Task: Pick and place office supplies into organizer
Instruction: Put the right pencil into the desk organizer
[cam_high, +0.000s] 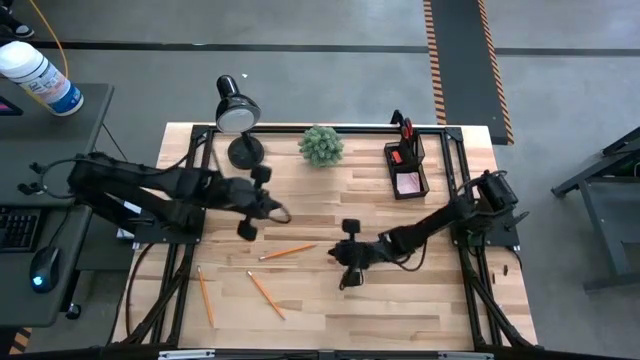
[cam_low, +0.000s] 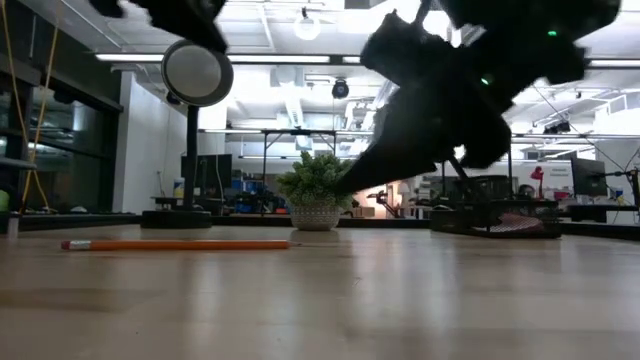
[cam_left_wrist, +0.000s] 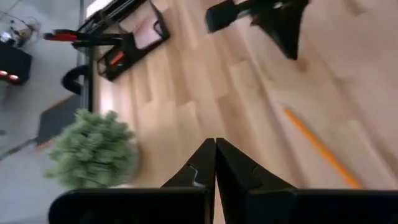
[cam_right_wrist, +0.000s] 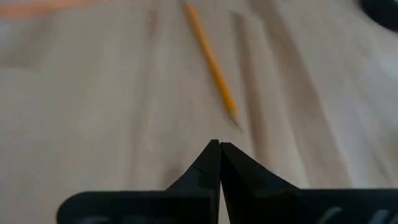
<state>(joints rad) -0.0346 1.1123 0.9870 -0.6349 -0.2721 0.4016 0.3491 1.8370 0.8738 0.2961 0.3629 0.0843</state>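
Three orange pencils (cam_high: 287, 252) lie loose on the wooden surface (cam_high: 400, 310), nearest the front edge. Organizer (cam_high: 407, 166) sits at the back right corner beside the green plant (cam_high: 321, 145); inside it a pink sticky-note pad (cam_high: 408, 183), a red piece (cam_high: 397, 156) and red-handled scissors (cam_high: 406, 128). Left gripper (cam_high: 283, 214) and right gripper (cam_high: 344, 285) hang over mid-surface, jaws of both pressed together, holding nothing.

In the low view both arms are cut off by the top edge. The organizer (cam_high: 406, 168) at two o'clock holds red-handled scissors, a red piece and a pink sticky-note pad. One pencil (cam_left_wrist: 322, 149) runs past the picture's edge.
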